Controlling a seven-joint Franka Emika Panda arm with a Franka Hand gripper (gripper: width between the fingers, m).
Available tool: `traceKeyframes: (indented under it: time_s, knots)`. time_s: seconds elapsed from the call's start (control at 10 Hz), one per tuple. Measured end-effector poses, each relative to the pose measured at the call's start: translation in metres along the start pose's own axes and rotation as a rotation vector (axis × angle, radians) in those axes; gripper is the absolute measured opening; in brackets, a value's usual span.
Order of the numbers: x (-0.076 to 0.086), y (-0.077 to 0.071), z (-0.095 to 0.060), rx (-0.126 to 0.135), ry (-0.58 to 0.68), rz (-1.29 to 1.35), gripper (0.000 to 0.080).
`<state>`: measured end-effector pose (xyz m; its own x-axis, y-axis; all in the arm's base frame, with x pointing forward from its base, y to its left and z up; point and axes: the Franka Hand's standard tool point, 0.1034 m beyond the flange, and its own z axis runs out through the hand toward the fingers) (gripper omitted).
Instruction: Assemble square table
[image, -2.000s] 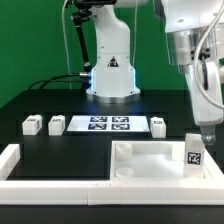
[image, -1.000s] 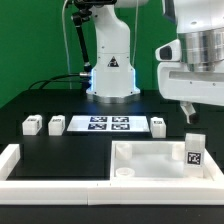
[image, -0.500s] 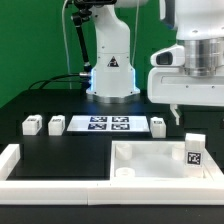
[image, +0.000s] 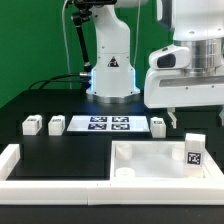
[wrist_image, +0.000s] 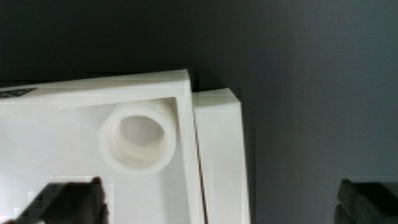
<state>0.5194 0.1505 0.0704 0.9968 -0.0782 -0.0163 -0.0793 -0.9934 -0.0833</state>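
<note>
Now my gripper hangs spread wide above the square table, lying flat, sockets up; one leg stands upright.

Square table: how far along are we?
Done: one leg stands upright in the slab's corner on the exterior view's right; I cannot tell if it is fully seated. In hand: nothing. The claw hangs open and empty above the slab, and the wrist view shows an empty corner socket. Left: three loose legs lie by the marker board.
</note>
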Motion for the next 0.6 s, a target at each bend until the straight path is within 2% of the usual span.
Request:
traceKeyframes:
  time_s: [0.1, 0.3, 0.4, 0.5, 0.6]
  knots:
    - [-0.011, 0.004, 0.004, -0.008, -0.016, -0.100, 0.0649]
    - [-0.054, 0.024, 0.017, -0.028, -0.056, -0.274, 0.0649]
    - [-0.068, 0.032, 0.024, -0.034, -0.066, -0.338, 0.0649]
    - [-0.077, 0.039, 0.030, -0.040, -0.063, -0.357, 0.0649]
    - [-0.081, 0.043, 0.033, -0.046, -0.049, -0.353, 0.0649]
